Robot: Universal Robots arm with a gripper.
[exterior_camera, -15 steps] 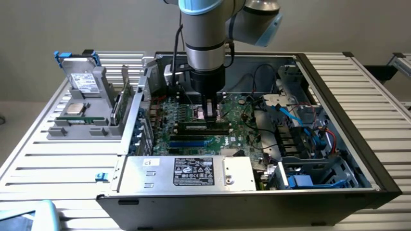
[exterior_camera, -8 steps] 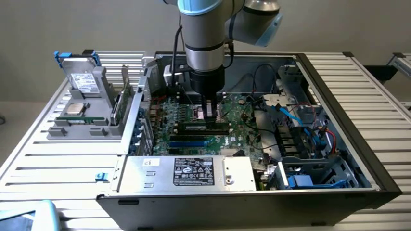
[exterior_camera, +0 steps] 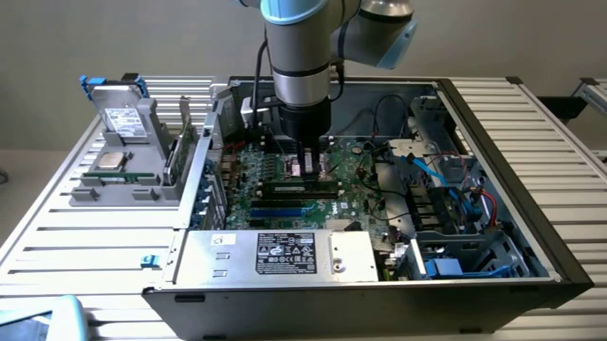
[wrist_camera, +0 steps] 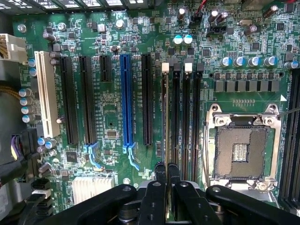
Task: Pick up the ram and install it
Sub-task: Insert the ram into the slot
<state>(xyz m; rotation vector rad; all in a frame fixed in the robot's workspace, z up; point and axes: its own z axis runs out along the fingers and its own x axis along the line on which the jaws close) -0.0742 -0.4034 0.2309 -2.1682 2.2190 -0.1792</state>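
The ram [exterior_camera: 300, 189] is a narrow green stick with dark chips, standing on edge along a black memory slot of the motherboard [exterior_camera: 275, 206] inside the open computer case. In the wrist view I see the ram [wrist_camera: 165, 117] edge-on in the slot beside a white latch, and it runs straight into the line between my fingertips. My gripper [exterior_camera: 305, 172] hangs straight down over the stick's middle. The gripper [wrist_camera: 167, 172] has its two black fingers pressed close together on the ram's upper edge.
An empty processor socket [wrist_camera: 241, 150] lies beside the memory slots [wrist_camera: 187, 122]. A grey power supply box [exterior_camera: 275, 254] sits at the case front, with cables [exterior_camera: 446, 177] at the exterior view's right. A grey holder [exterior_camera: 124, 188] outside the case carries a hard drive [exterior_camera: 124, 106] and a silver chip [exterior_camera: 112, 160].
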